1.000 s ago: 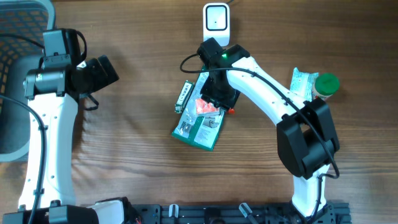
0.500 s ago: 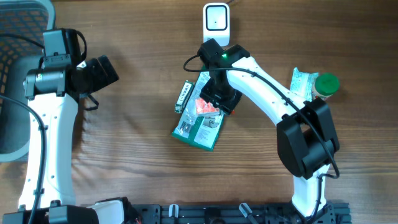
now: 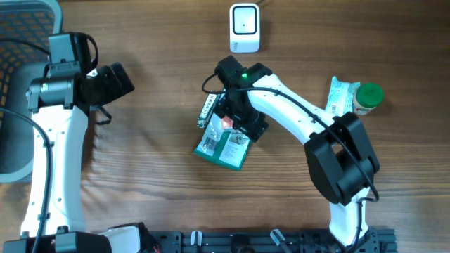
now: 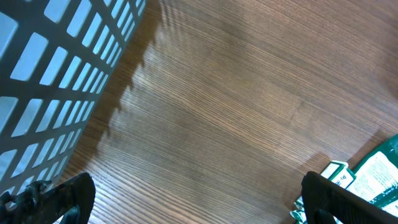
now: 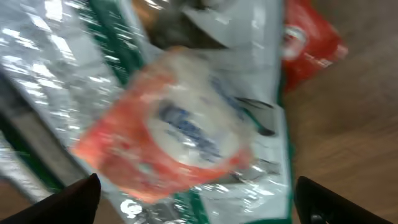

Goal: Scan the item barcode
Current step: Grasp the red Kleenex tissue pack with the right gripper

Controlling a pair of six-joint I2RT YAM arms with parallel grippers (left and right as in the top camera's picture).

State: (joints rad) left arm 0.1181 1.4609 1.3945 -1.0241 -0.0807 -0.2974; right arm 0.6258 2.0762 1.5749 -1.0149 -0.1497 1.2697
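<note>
The item, a small red and white plastic packet, lies on top of a green and white packet on the wooden table in the middle. My right gripper hovers right over it, open. In the right wrist view the packets fill the frame, blurred, and the right gripper has its two dark fingertips wide apart at the bottom corners with nothing clamped. The white barcode scanner stands at the far edge, apart from the packet. My left gripper is at the left, open and empty; a corner of the green and white packet shows beyond it.
A grey mesh basket sits at the far left, close to the left arm, and its wall shows in the left wrist view. A green-lidded jar and a small foil packet stand at the right.
The right gripper's jaws have opened and let go of the packet. The right wrist has shifted away from the scanner, toward the front left. The left arm has not moved.
</note>
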